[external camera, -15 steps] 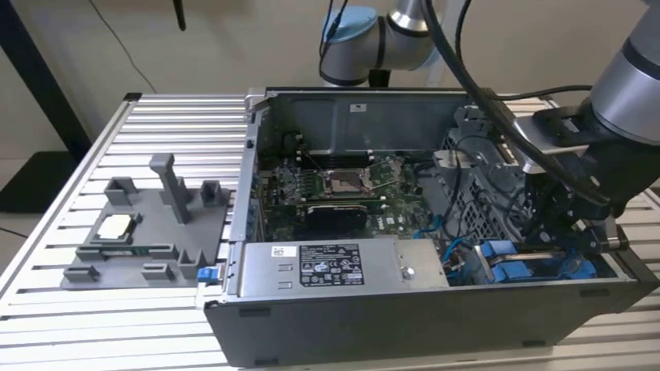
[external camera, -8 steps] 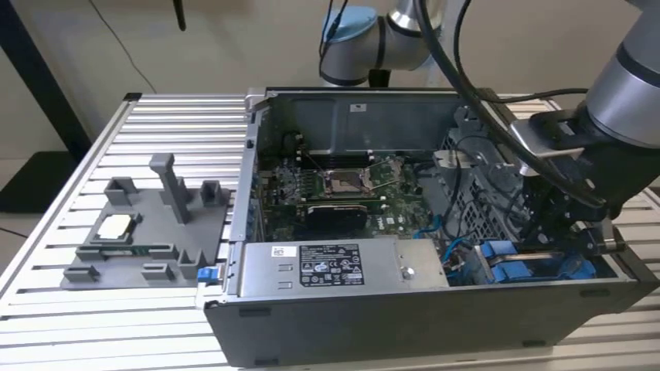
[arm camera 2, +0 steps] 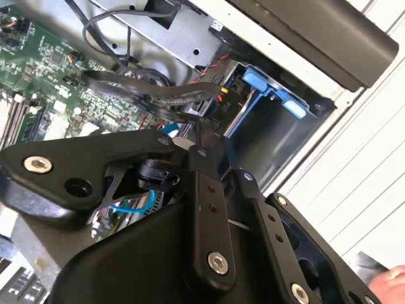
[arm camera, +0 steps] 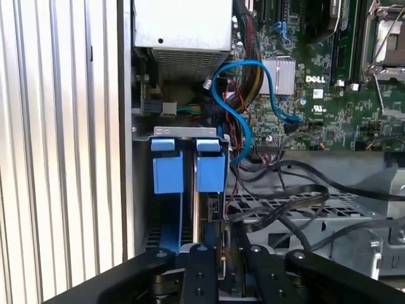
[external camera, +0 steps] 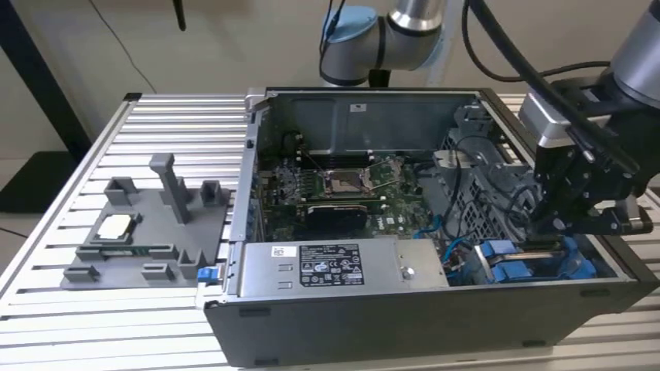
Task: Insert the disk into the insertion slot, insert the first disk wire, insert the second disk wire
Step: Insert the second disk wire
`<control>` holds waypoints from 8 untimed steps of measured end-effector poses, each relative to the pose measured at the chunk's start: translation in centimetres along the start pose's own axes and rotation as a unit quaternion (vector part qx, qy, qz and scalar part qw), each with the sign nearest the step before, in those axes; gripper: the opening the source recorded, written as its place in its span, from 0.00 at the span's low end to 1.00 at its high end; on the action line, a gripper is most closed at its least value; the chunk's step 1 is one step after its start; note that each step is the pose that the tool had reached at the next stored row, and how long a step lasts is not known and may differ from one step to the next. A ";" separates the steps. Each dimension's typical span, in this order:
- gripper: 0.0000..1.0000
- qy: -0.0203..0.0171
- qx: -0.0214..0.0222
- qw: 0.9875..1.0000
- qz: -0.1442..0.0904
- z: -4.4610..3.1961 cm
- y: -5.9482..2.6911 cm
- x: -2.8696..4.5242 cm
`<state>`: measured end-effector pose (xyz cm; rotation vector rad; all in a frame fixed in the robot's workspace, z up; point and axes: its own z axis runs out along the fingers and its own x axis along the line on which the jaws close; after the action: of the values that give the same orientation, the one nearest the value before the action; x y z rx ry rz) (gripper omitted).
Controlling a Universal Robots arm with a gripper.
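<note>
Inside the case: the open computer case (external camera: pixel 341 325) lies on a slatted metal table (external camera: pixel 62 317), with the gripper (external camera: pixel 552 243) lowered into its corner at the exterior view's right.
Gripper: black, fingers pointing down onto the blue drive bays; in the first wrist view its linkage (arm camera: pixel 212 272) sits directly over the bay beside the cables.
Jaws: drawn close together, only a thin gap between the two fingers (arm camera: pixel 204 278); whether they pinch anything I cannot tell, since the tips are hidden.
Disk: in the first wrist view, two blue carrier tabs (arm camera: pixel 190 171) stand side by side in the bay; the disk (arm camera: pixel 214 218) appears as a dark edge seated under the tab nearer the cables, just in front of the fingers.
Insertion slot: the dark metal bay (arm camera 2: pixel 278 136) with blue plastic at its edges, against the case wall.
Wires: a blue cable (arm camera: pixel 243 101) loops from the motherboard (arm camera: pixel 323 95) toward the bays; black flat cables (arm camera: pixel 297 196) lie beside the gripper.
Elsewhere: the grey power-supply box (external camera: pixel 330 267) sits along the near wall; a grey fixture tray (external camera: pixel 144 232) rests on the table, well apart.
</note>
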<state>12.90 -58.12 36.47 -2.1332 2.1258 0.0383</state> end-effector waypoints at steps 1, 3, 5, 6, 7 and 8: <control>0.24 0.000 0.000 1.000 0.000 -0.41 -0.03 -0.05; 0.24 0.001 0.000 1.000 0.000 -1.21 -0.09 -0.14; 0.24 0.001 0.000 1.000 0.000 -2.03 -0.15 -0.23; 0.24 0.002 0.000 1.000 0.000 -2.30 -0.17 -0.26; 0.24 0.002 0.000 1.000 0.000 -2.32 -0.18 -0.26; 0.24 0.001 0.000 1.000 0.000 -2.31 -0.17 -0.26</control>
<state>12.91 -58.12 38.81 -2.1348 2.1271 0.0352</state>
